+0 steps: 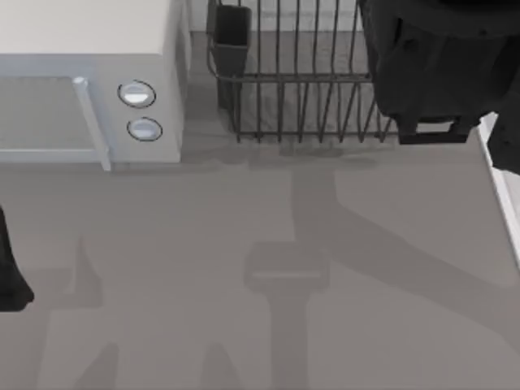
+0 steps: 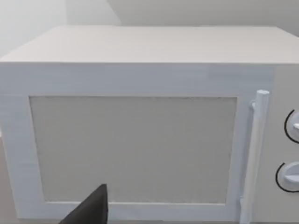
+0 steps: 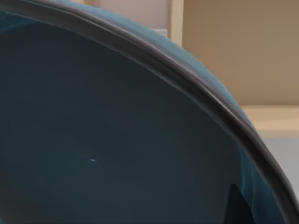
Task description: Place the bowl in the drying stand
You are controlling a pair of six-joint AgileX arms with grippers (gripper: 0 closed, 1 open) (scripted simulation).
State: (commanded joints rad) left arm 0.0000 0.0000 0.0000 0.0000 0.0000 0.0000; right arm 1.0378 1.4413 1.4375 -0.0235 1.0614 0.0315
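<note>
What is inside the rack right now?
The rack's visible part holds nothing but its corner cup. The right arm covers its right end, so that part can't be judged.

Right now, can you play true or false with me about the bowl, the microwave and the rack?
1. The microwave door is shut. True.
2. The microwave has three knobs. False: it has two round knobs, one above the other.
3. The drying stand stands to the right of the microwave in the top view. True.
4. The bowl is bright yellow. False: in the right wrist view it looks dark blue, very close to the camera.
5. The dark rectangular cup sits at the rack's right end. False: it is at the rack's left end, next to the microwave.
6. My right arm hangs over the rack's right part. True.
</note>
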